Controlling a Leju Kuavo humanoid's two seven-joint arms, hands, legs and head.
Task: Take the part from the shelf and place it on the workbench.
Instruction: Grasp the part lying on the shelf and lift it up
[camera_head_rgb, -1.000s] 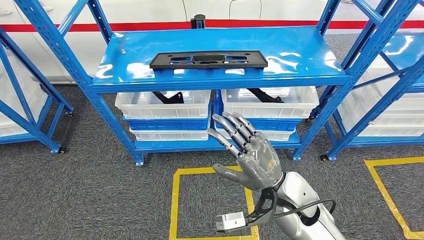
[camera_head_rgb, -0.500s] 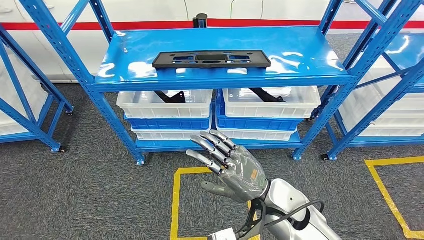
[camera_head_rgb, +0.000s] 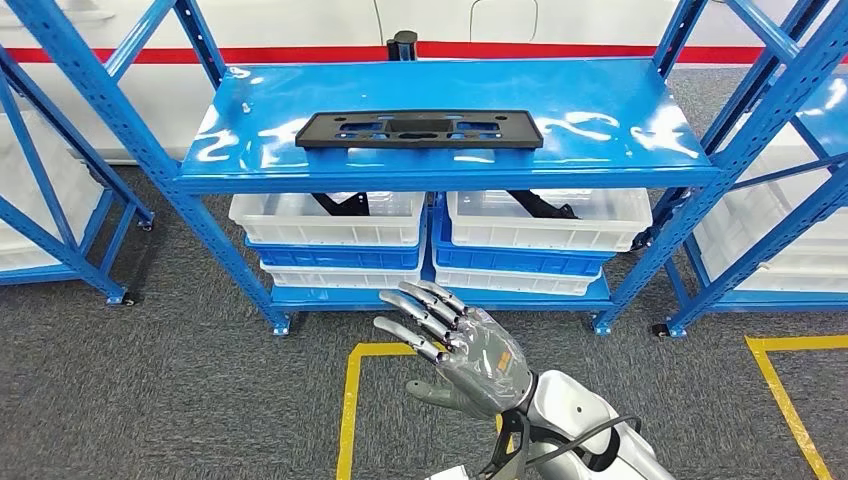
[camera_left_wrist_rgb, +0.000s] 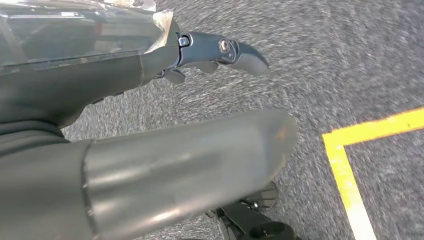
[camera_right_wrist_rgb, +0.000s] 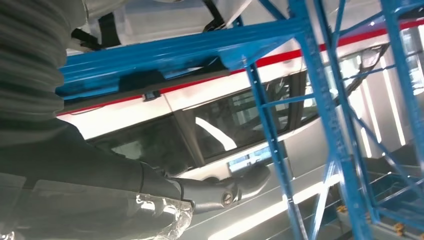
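Blue steel racking fills the scene; on the left, a neighbouring rack's upright (camera_head_rgb: 60, 140) stands over grey carpet (camera_head_rgb: 150, 400). On the central shelf (camera_head_rgb: 250, 150), the top deck carries the part (camera_head_rgb: 420, 128), a flat black plastic panel with cut-outs, lying lengthwise near the front edge, untouched and well apart from either hand. Under the deck sit two white bins (camera_head_rgb: 328, 215), side by side on blue ones, each with dark pieces inside; their type cannot be made out. Below and slightly right of the part, the right hand (camera_head_rgb: 462, 348) is raised in front of the rack's bottom level, palm roughly down, fingers (camera_head_rgb: 420, 308) spread and extended, holding nothing. It hangs above the yellow floor tape (camera_head_rgb: 350, 400). The left hand (camera_left_wrist_rgb: 150, 150) appears in its wrist view over carpet and a yellow line, apparently hanging at the side; nothing is seen in it, but whether its fingers are spread or curled cannot be told. Judgement: the step in hand is the approach, pick not yet begun. The next move calls for lifting the right hand to deck height, reaching over the front lip, and closing on the panel's near long edge. No workbench appears in these views.
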